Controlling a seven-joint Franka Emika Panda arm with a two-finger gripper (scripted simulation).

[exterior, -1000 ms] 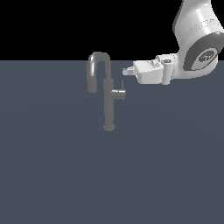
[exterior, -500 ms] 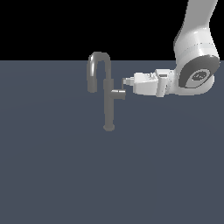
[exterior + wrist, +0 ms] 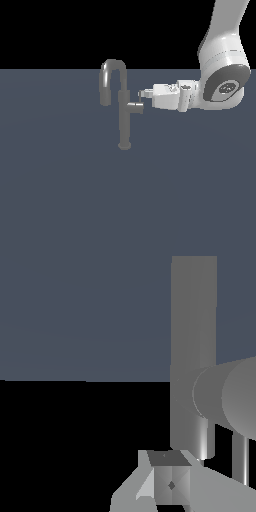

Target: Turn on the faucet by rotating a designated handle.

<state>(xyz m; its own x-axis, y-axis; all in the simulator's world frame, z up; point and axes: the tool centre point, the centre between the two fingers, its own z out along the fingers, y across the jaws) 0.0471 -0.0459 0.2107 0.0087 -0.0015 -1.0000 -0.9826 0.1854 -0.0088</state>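
Since a second ago the arm has dropped and pushed toward the exterior view's left, so the gripper that stood above and clear of the stub now lies level with the top of the handle, its tip just beside the thin upright lever pin at the stub's end; whether it touches the pin cannot be told from that view. Closest to the wrist camera is a pale grey fingertip, a blocky faceted piece seen nearly end on, and only that one piece is plain, so whether the jaws are apart or together cannot be told. Just past it looms the handle as a broad horizontal cylinder, with a thin bright rod running from its underside as pictured. Behind the stub stands the straight column of the faucet, running down from the picture's top edge but ending short of the bottom. In the exterior view the faucet rises upright from the dark grey floor, near the middle of the scene, its inverted-U spout bending over toward the exterior view's left while the stub juts toward the right. Farther right sits the arm's white wrist, from which the hand reaches out horizontally.
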